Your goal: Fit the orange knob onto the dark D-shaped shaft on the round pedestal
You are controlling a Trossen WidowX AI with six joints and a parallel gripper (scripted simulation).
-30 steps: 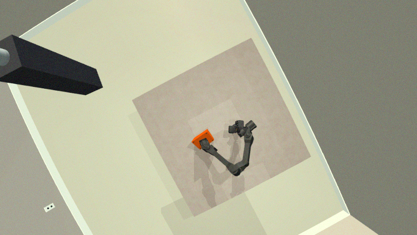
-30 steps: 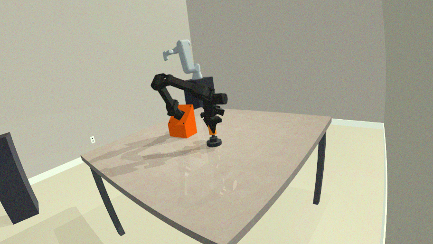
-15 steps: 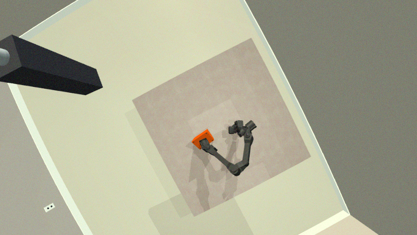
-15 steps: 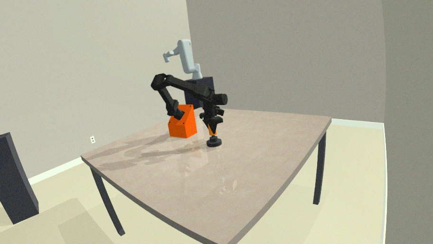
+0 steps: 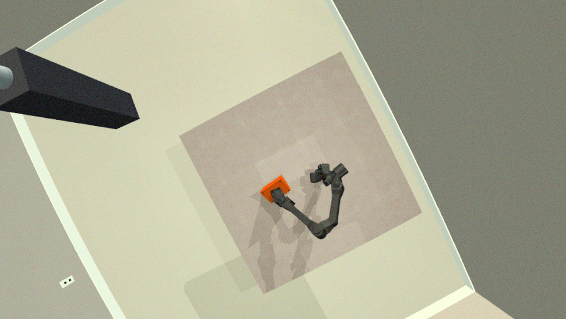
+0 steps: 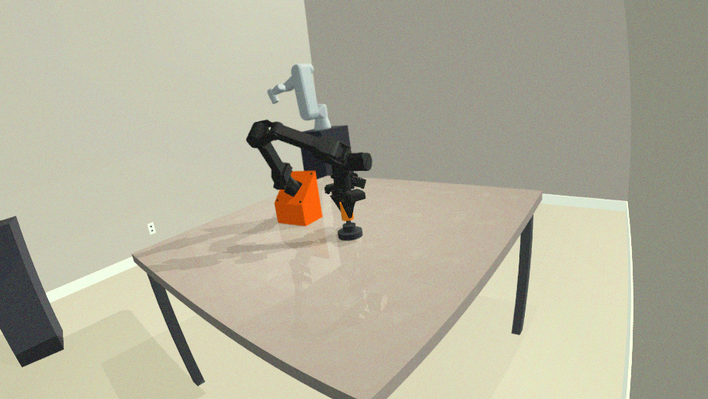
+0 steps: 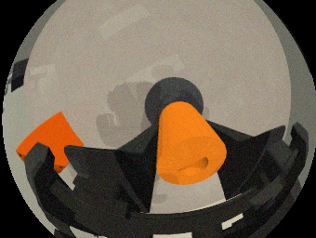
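Observation:
The orange knob (image 6: 347,213) (image 7: 186,135) is held upright over the round pedestal (image 6: 350,234) (image 7: 173,88). My gripper (image 6: 348,212) (image 7: 180,125) is shut on the knob, with a dark finger on each side of it. In the exterior view a short dark stub shows between the knob's lower edge and the pedestal, so the knob is not down on the pedestal. Whether the shaft's tip is inside the knob's hole cannot be seen. In the wrist view the knob covers the shaft and part of the pedestal. The shaft's flat side is hidden.
The orange base block (image 5: 282,184) (image 6: 310,205) (image 7: 53,139) of my arm stands on the table (image 5: 293,98) (image 6: 436,248), beside the pedestal in the exterior view. A pale robot arm (image 6: 305,91) on a dark column stands beyond the table.

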